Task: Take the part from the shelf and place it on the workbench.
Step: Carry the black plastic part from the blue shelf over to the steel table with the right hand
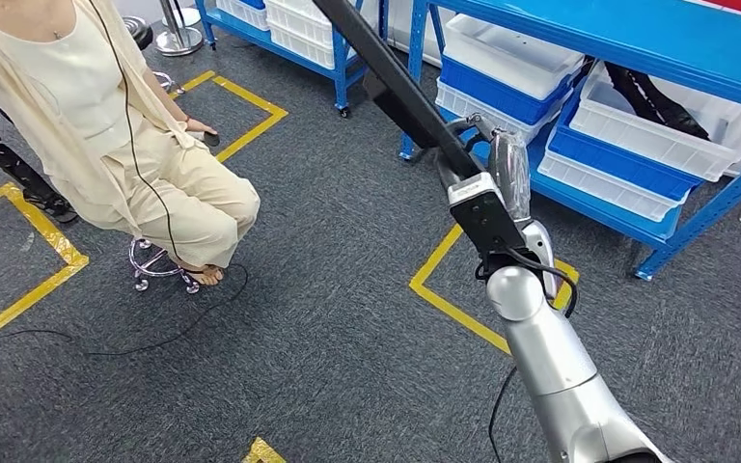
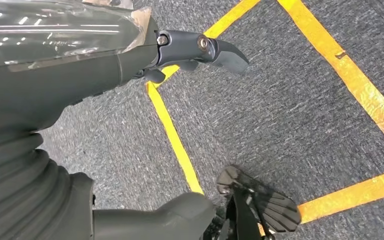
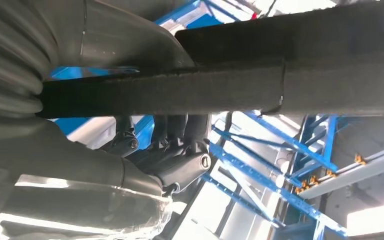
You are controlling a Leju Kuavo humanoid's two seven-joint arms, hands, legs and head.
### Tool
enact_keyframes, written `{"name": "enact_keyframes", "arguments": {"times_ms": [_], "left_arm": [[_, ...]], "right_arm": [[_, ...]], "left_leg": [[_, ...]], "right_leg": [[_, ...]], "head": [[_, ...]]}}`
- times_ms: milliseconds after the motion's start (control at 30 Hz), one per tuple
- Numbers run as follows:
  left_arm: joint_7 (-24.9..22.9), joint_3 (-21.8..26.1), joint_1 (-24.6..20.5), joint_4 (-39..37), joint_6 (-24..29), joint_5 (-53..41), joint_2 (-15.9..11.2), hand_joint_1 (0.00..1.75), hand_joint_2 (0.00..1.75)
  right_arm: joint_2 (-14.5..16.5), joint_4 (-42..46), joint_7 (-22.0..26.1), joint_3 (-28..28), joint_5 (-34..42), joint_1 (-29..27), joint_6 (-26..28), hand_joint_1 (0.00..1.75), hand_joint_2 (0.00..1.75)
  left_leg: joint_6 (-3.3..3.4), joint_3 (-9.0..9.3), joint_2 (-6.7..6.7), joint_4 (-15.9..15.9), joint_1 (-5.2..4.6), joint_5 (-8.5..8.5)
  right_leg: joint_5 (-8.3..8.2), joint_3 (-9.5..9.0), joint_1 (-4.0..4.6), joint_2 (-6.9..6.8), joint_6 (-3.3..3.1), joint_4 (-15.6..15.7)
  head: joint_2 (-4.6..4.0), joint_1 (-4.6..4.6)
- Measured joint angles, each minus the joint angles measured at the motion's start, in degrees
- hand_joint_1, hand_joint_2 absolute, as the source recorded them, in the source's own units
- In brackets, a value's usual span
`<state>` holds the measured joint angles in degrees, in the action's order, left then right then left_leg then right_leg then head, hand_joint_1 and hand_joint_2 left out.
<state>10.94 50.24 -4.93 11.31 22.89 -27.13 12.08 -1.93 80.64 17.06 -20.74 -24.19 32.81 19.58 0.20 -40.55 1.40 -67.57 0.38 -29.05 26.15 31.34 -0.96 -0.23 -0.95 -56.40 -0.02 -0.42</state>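
Right hand (image 1: 487, 164), centre frame, clamps the long black part (image 1: 386, 72); carry it level, clear of the blue shelf (image 1: 637, 39).

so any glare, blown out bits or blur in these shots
Head view: evenly lit and sharp, with mild sheen on the silver right arm. Left wrist view: bright streaks of glare on the left hand's shiny cover; carpet sharp. Right wrist view: backlit, so the long black part and right hand look dark, patches behind the blue shelf are blown out, and near surfaces look soft.
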Motion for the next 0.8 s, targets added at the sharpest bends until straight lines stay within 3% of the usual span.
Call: {"name": "enact_keyframes", "arguments": {"times_ms": [67,100,133,233,300,367,400,467,533,567,600,633,700,767,800], "left_arm": [[-0.2,0.0,0.0,0.0,0.1,0.0,0.0,0.00,1.75],[-0.3,0.0,0.0,0.0,0.2,-0.1,0.0,0.00,1.75],[-0.4,0.0,0.0,0.0,0.3,-0.1,0.0,0.00,1.75],[-0.6,0.0,0.0,0.0,0.6,-0.2,0.0,0.00,1.75],[-0.7,0.0,-0.1,0.0,0.7,-0.3,0.0,0.00,1.75],[-0.8,0.0,-0.1,0.0,0.8,-0.3,0.0,0.00,1.75],[-0.8,0.0,-0.1,0.0,0.9,-0.3,0.0,0.00,1.75],[-0.8,0.0,-0.1,0.0,1.0,-0.3,0.0,0.00,1.75],[-0.8,0.0,-0.2,0.0,1.1,-0.3,0.0,0.00,1.75],[-0.8,0.0,-0.2,0.0,1.1,-0.3,0.0,0.00,1.75],[-0.8,0.0,-0.2,0.0,1.1,-0.3,0.0,0.00,1.75],[-0.8,0.0,-0.2,0.0,1.1,-0.3,0.0,0.00,1.75],[-0.8,0.0,-0.1,0.0,1.1,-0.3,0.0,0.00,1.75],[-0.8,0.0,-0.2,0.0,1.1,-0.3,0.1,0.00,1.75],[-0.8,0.0,-0.1,0.0,1.1,-0.3,0.1,0.00,1.75]], "right_arm": [[-0.1,0.6,-0.6,0.0,-0.1,-0.4,0.0,1.75,1.75],[-0.1,0.8,-0.9,0.0,-0.1,-0.6,0.0,1.75,1.75],[-0.2,1.1,-1.2,0.0,-0.1,-0.8,0.0,1.75,1.75],[-0.4,1.8,-1.8,0.2,0.1,-0.8,-0.1,1.75,1.75],[-0.5,2.2,-2.0,0.4,0.3,-0.8,-0.1,1.75,1.75],[-0.6,2.5,-2.0,0.5,0.4,-0.8,-0.1,1.75,1.75],[-0.7,2.6,-2.0,0.5,0.5,-0.8,-0.1,1.75,1.75],[-0.9,2.9,-2.0,0.7,0.6,-0.9,-0.1,1.75,1.75],[-1.2,3.0,-1.9,0.8,0.7,-1.2,-0.1,1.75,1.75],[-1.4,3.0,-1.9,0.9,0.7,-1.4,-0.1,1.75,1.75],[-1.5,3.0,-1.9,0.9,0.8,-1.6,-0.1,1.75,1.75],[-1.6,3.0,-1.9,0.9,0.8,-1.7,-0.1,1.75,1.75],[-1.7,3.1,-1.9,0.9,0.8,-1.7,-0.1,1.75,1.75],[-1.8,3.3,-1.9,0.9,0.8,-1.6,-0.1,1.75,1.75],[-1.8,3.4,-1.9,0.9,0.8,-1.6,-0.1,1.75,1.75]], "left_leg": [[-0.78,-3.17,-0.84,-6.0,0.64,-1.82],[-1.11,-3.40,-1.11,-6.2,0.97,-1.26],[-1.40,-2.39,-1.52,-4.0,1.29,0.21],[-1.79,3.48,-3.92,6.9,1.65,4.57],[-1.18,4.62,-4.08,9.1,1.25,4.86],[-0.10,4.63,-2.95,9.4,0.92,5.03],[0.43,4.72,-2.46,9.7,0.81,5.20],[1.41,4.88,-1.56,10.1,0.82,5.59],[1.82,4.80,-0.47,10.1,0.67,5.66],[1.87,4.78,0.21,10.1,0.59,5.65],[1.89,4.78,0.92,10.1,0.51,5.65],[1.89,4.78,1.60,10.0,0.45,5.66],[1.82,4.78,2.82,9.9,0.39,5.70],[1.48,4.62,3.77,9.8,0.20,5.72],[1.24,4.48,4.12,9.7,0.15,5.78]], "right_leg": [[0.09,-0.02,0.03,-1.11,-0.09,0.0],[0.16,-0.03,-0.02,-1.62,-0.02,0.0],[0.29,-0.09,-0.12,-2.10,0.14,-0.1],[1.05,-0.36,0.05,-3.31,1.28,-0.5],[1.42,-0.48,0.61,-3.99,2.13,-0.6],[1.67,-0.63,0.74,-4.66,2.92,-0.6],[2.14,-0.44,0.64,-4.28,3.20,-1.1],[4.55,1.64,0.21,-2.34,3.18,-5.6],[7.65,5.56,0.10,-0.61,2.91,-13.6],[8.38,7.21,0.12,-0.26,3.01,-16.6],[8.18,7.94,0.18,-0.07,3.27,-17.5],[7.13,7.58,0.23,0.08,3.64,-16.3],[3.66,4.28,0.19,1.14,4.29,-8.7],[1.36,1.46,0.31,2.31,3.94,-2.6],[1.02,1.00,0.44,2.55,3.51,-1.6]], "head": [[0.00,-0.08],[0.00,-0.11],[0.00,-0.10],[0.00,-0.12],[0.00,0.12],[0.00,0.33],[0.00,0.40],[0.00,0.57],[0.00,0.72],[0.00,0.73],[0.00,0.74],[0.00,0.76],[0.00,0.78],[0.00,0.76],[0.00,0.75]]}}
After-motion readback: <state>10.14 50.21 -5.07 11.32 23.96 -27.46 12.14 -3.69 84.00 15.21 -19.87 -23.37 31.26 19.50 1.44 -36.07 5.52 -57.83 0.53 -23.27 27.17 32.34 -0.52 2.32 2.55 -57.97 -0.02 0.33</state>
